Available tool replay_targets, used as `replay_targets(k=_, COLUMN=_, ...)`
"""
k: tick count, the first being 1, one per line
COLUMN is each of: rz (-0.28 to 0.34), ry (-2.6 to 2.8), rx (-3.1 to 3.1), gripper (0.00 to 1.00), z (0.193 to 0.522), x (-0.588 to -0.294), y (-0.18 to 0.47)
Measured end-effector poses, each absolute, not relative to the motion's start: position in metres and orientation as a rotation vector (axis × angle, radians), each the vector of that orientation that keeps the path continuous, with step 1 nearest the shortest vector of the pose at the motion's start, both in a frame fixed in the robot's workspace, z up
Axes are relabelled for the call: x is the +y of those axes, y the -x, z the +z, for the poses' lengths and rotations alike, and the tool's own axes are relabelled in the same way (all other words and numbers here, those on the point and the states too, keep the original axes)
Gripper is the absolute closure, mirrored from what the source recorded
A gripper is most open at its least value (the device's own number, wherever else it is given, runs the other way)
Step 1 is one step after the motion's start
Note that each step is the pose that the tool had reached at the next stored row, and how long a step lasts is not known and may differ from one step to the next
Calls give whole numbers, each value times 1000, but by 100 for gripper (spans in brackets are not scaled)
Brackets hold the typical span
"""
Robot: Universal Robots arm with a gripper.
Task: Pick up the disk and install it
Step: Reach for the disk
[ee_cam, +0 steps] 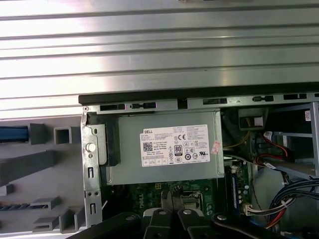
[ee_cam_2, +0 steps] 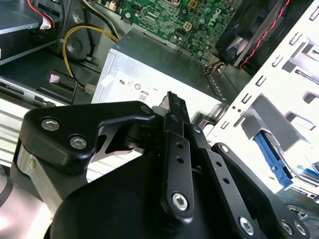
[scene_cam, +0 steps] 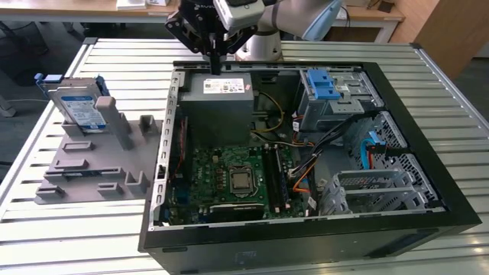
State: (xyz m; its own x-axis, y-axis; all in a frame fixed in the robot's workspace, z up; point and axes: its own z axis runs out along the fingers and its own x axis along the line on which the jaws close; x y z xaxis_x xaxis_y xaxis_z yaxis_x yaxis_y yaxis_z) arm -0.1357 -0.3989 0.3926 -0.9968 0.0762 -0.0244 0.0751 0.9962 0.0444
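From where I stand the gripper (scene_cam: 216, 69) hangs over the rear rim of the case (scene_cam: 306, 243), above the power supply (scene_cam: 221, 114), with its fingers pinched together on nothing. The disk (scene_cam: 80, 109) is well apart from it, at about nine o'clock from the case in the exterior view. It stands on edge in a slot of the grey holder (scene_cam: 91, 166) on the slatted table (scene_cam: 114, 240). It is a thin silver slab with a white-and-blue label facing outward, and a blue frame (scene_cam: 50, 78) peeks out at its top. I'd worry that a low sweep toward it could clip the case wall. Fingers this narrow would knock the upright disk over rather than straddle it. The plastic frame might flex or slip in a squeeze. At the cage (scene_cam: 340, 103), at four o'clock in the case, loose cables (scene_cam: 336, 134) could snag it.
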Motion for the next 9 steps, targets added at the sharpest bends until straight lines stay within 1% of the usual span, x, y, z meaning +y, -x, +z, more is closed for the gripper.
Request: replay_targets(k=9, rz=68, ry=-118, rx=3113, gripper=89, z=392, x=-399, y=139)
